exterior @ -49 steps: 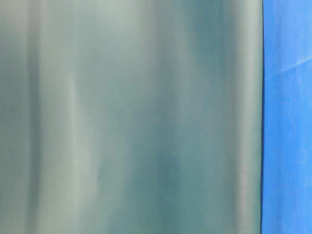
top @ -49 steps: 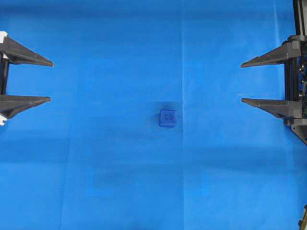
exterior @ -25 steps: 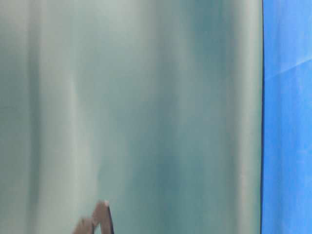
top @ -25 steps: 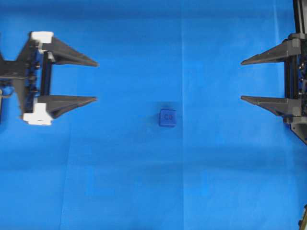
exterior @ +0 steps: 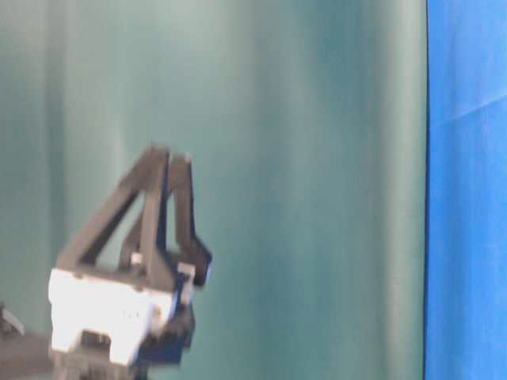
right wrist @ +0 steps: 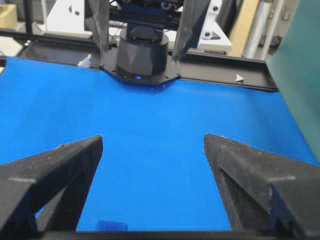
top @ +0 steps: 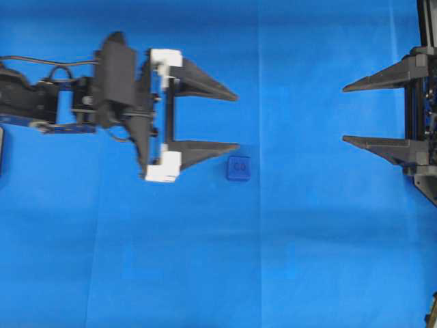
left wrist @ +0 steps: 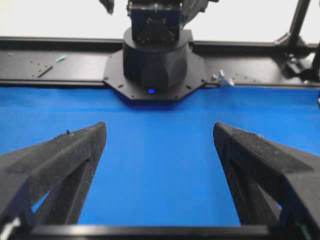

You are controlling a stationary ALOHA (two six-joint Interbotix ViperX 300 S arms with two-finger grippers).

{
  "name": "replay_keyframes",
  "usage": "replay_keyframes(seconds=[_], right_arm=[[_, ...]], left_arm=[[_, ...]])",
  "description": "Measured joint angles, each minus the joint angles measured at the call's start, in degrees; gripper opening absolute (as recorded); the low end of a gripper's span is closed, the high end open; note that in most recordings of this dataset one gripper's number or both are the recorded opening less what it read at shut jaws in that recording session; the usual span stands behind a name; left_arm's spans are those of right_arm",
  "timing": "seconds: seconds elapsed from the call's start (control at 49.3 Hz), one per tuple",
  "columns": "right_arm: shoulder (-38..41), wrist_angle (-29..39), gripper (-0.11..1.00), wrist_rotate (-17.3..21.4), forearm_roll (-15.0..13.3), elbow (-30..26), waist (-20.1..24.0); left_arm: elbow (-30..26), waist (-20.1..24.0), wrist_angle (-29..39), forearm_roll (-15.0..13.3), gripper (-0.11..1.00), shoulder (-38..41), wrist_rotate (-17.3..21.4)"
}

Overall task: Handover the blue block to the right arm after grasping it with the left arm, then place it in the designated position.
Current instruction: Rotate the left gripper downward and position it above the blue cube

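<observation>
Blue cloth [top: 287, 260] covers the whole work surface, creased in faint vertical and horizontal folds. In the table-level view a teal-green backdrop [exterior: 317, 158] fills most of the picture, with a strip of the blue cloth at the right edge.

Left arm [top: 61, 99] reaches in from the left side of the overhead view, black links and a looped cable trailing behind the wrist. Left gripper [top: 235, 119] points toward the centre of the cloth, white brackets at the finger roots, two long black wedge fingers [top: 205, 82] spread wide apart. Nothing between them. Its lower finger tip lies just up and left of the blue block, close but with a gap showing. The left wrist view shows the same fingers wide apart over bare cloth, with a black arm base [left wrist: 155, 65] across the table.

Right arm [top: 423, 123] sits at the right edge of the overhead view. Right gripper [top: 345, 116] points toward the centre, fingers equally far apart, empty, well away from the block.

Blue block [top: 238, 168] rests on the cloth near the centre, marked face up, untouched. Its top edge just shows at the bottom of the right wrist view [right wrist: 111, 226].
</observation>
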Motion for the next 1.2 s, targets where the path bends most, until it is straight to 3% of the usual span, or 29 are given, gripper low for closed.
replay_keyframes(seconds=[0.223,0.466,0.568,0.771,1.014,1.197], right_arm=[[0.0,0.0,0.95,0.0,0.0,0.0,-0.18],[0.0,-0.09,0.95,0.0,0.0,0.0,-0.26],[0.0,0.0,0.95,0.0,0.0,0.0,-0.26],[0.18,0.0,0.95,-0.09,0.0,0.0,-0.26],[0.79,0.0,0.95,0.0,0.0,0.0,-0.35],[1.14,0.0,0.95,0.0,0.0,0.0,-0.35]], left_arm=[[-6.33,-0.53,3.78,0.0,0.92,4.13,0.09],[-6.86,-0.44,5.71,0.0,0.92,4.57,-0.44],[-7.82,-0.44,9.76,0.0,0.92,4.75,-1.93],[-13.62,-0.53,23.29,0.0,0.92,7.03,-2.55],[-23.82,-1.05,45.0,0.09,0.92,12.48,-2.29],[-31.9,-1.67,59.77,0.53,0.92,16.17,1.05]])
